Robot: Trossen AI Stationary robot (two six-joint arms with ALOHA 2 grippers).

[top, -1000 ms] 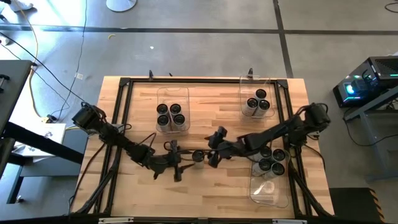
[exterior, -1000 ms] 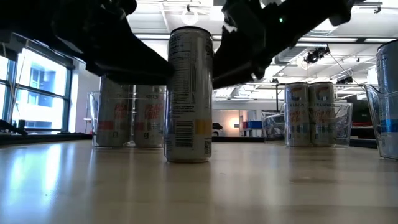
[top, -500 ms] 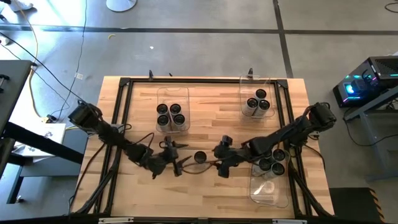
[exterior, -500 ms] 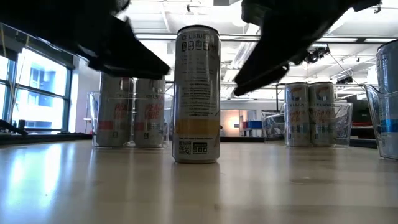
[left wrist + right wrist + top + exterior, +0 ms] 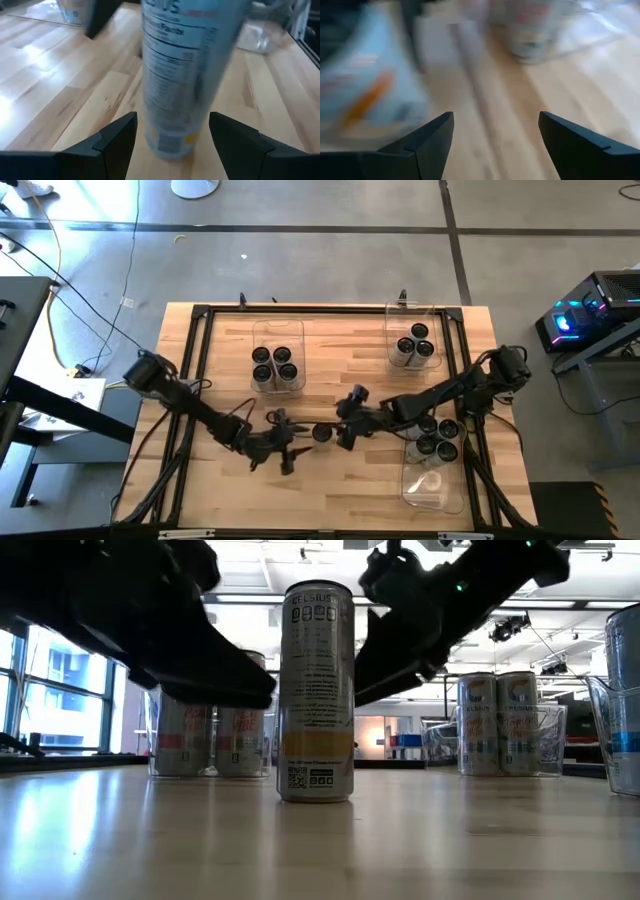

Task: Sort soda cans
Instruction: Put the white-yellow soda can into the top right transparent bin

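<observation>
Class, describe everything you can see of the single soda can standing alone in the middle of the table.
The lone soda can is a tall, slim metal cylinder, silvery-white with small print, an orange band and a QR code low on its side, and a dark round top. It stands upright on the wooden table, outside the bins. The left gripper and right gripper flank it, open; no contact is visible.

**Both arms reach inward, grippers facing each other mid-table**

The left arm runs from the table's left edge diagonally toward the middle of the front half. Its left gripper (image 5: 290,442) is held low, fingers (image 5: 117,137) spread apart with nothing between them. The right arm stretches from the right edge, elbow bent, toward the same central area. The right gripper (image 5: 345,430) hangs low, its fingers (image 5: 432,137) also spread wide and empty. The two grippers point toward each other, near but apart.
</observation>
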